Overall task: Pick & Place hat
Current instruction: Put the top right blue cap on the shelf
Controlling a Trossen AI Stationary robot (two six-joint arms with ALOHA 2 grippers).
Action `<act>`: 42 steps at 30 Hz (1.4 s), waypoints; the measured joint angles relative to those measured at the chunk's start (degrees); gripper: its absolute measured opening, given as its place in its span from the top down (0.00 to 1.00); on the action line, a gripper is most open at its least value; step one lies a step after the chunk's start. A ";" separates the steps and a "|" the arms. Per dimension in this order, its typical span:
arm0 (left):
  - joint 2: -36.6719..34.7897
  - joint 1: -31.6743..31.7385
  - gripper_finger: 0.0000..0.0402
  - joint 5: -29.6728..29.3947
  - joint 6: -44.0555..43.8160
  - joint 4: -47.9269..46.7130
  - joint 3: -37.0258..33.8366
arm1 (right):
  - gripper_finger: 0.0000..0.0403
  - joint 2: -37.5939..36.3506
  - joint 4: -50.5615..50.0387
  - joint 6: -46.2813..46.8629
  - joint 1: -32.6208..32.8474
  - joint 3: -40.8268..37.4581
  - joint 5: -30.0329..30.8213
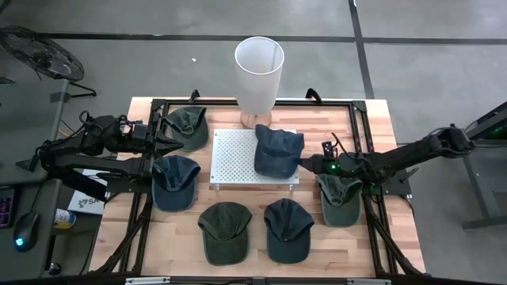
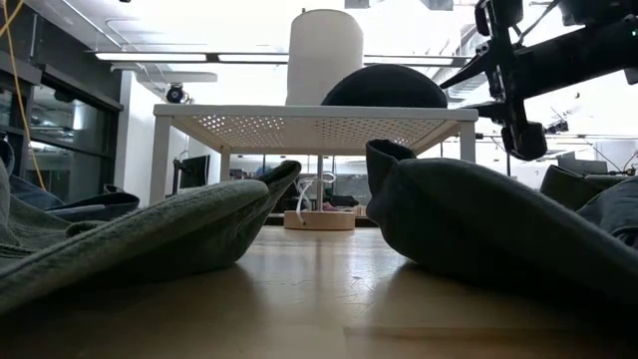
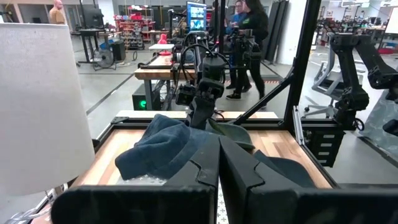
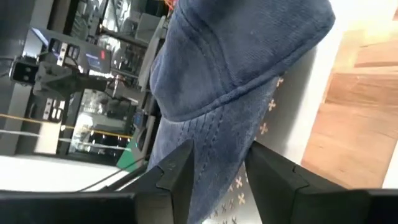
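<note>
A dark blue hat (image 1: pixel 278 150) lies on the right part of a white perforated platform (image 1: pixel 234 154) at the table's middle. In the low view its crown (image 2: pixel 384 87) rises above the platform top. My right gripper (image 1: pixel 305 164) reaches in level from the table's right. It is open, and its fingers stand on either side of the hat's brim (image 4: pixel 224 143). My left gripper (image 1: pixel 176 147) waits shut at the table's left, above the hats lying there, pointing level toward the platform. My right gripper is open with one finger (image 4: pixel 177 171) on each side of the blue hat's brim edge (image 4: pixel 221 134), coming level from the table's right. I cannot tell whether either finger touches the cloth. The hat rests on the platform.
Other hats lie on the wooden table around the platform: green (image 1: pixel 188 127) and blue (image 1: pixel 176 180) at the left, green (image 1: pixel 225 229) and blue (image 1: pixel 287 228) at the front, green (image 1: pixel 341 198) under my right arm. A tall white cylinder (image 1: pixel 259 75) stands behind the platform.
</note>
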 joint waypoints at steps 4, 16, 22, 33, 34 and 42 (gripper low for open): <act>0.00 -0.02 0.99 0.00 0.02 0.00 0.00 | 0.64 -1.73 -1.94 -0.77 0.00 0.00 -2.48; 0.00 0.00 0.99 0.00 0.02 0.00 0.00 | 0.64 -5.90 -6.61 -4.20 -0.09 0.09 -6.10; 0.00 -0.01 0.99 0.00 0.01 0.00 -0.01 | 0.64 -6.76 -7.47 -5.55 -0.09 0.09 -6.35; 0.00 -0.02 0.99 0.00 0.02 0.00 -0.01 | 0.79 -6.72 -7.55 -4.08 -0.09 0.11 -5.31; -0.01 -0.01 0.99 0.00 0.01 0.00 -0.01 | 0.82 -6.72 -7.54 -3.86 -0.09 0.11 -5.12; 0.00 0.00 0.99 0.00 0.02 0.00 0.00 | 0.98 -6.72 -6.94 -3.79 -0.09 0.13 -2.78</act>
